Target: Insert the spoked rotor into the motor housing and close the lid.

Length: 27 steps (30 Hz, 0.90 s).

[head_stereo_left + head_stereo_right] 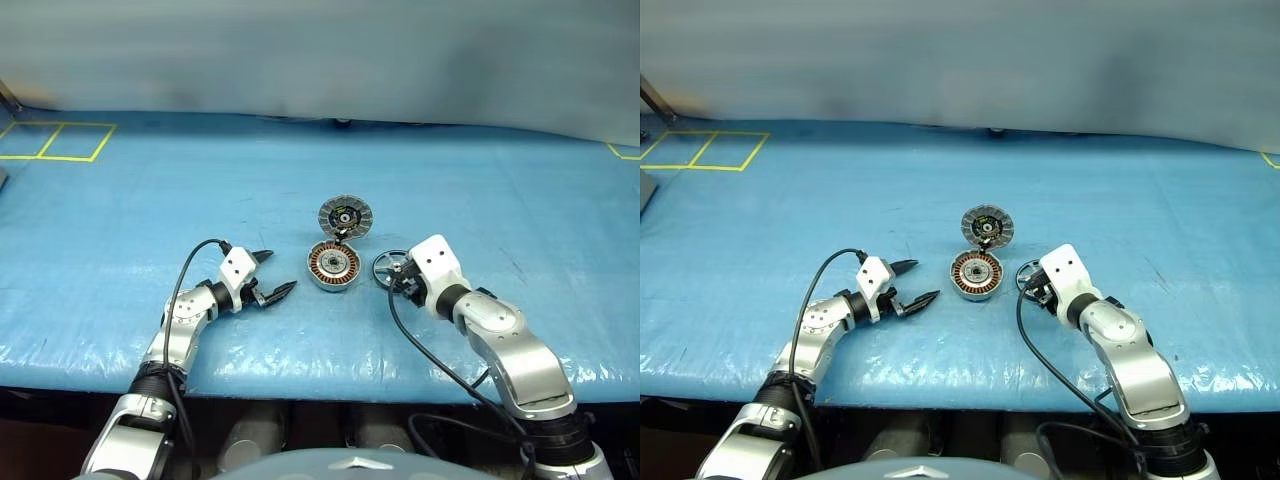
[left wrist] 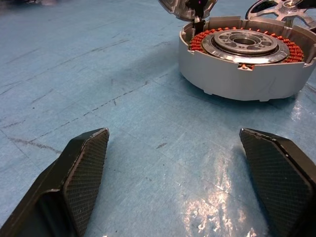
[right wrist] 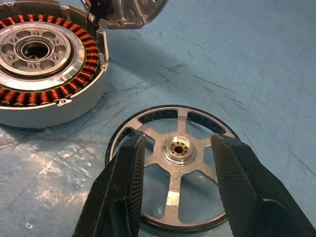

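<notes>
Copper windings ring the silver hub inside the round grey motor housing on scuffed blue sheeting. Its finned lid stands open just behind. The spoked rotor lies flat just right of the housing; the right gripper straddles its hub, fingers apart, contact unclear. Left of the housing, the left gripper gapes wide, empty.

Motor housing sits mid-table, its lid standing open at twelve o'clock. Spoked rotor lies flat at three o'clock, just beside it.
</notes>
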Motion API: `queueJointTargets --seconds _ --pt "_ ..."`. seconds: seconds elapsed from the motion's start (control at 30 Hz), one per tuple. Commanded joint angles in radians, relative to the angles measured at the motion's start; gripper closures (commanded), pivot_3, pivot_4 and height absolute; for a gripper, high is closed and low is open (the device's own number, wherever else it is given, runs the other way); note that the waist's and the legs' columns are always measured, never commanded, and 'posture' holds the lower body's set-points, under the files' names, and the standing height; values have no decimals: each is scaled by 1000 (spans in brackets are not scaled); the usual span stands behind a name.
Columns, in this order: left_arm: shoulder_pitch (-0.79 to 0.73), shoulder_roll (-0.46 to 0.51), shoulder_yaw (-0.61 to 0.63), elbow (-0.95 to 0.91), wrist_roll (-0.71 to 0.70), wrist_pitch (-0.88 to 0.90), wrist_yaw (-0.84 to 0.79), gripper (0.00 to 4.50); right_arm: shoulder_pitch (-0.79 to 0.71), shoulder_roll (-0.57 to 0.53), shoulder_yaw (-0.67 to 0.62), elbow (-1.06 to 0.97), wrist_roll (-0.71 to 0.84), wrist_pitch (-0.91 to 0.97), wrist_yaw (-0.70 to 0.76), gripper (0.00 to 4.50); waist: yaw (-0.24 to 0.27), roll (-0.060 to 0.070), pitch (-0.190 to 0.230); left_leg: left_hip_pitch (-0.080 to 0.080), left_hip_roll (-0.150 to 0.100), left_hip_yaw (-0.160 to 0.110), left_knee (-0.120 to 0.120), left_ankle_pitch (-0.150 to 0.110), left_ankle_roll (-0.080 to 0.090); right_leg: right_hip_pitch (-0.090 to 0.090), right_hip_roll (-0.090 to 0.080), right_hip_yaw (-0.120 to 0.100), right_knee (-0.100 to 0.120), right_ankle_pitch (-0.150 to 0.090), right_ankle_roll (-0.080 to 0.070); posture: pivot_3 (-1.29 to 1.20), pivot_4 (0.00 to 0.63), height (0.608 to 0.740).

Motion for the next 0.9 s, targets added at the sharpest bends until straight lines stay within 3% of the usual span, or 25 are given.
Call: queueJointTargets --seconds 0.03,0.57,0.9 --pt "3 9 -2 -2 10 1 1 0 7 13 -21 -21 5 3 -15 2321 0 0 0 0 0 0 0 0 0 0 0 0 0 0 0 0 150 740" --pt "14 7 -8 -8 12 5 -2 0 43 18 -37 15 7 -8 -30 2321 -1 0 0 1 0 0 0 0 0 0 0 0 0 0 0 0 150 740" --pt "14 4 -12 -2 13 5 -3 0 6 -59 -33 44 21 -36 62 2321 -1 0 0 1 0 0 0 0 0 0 0 0 0 0 1 0 150 740"
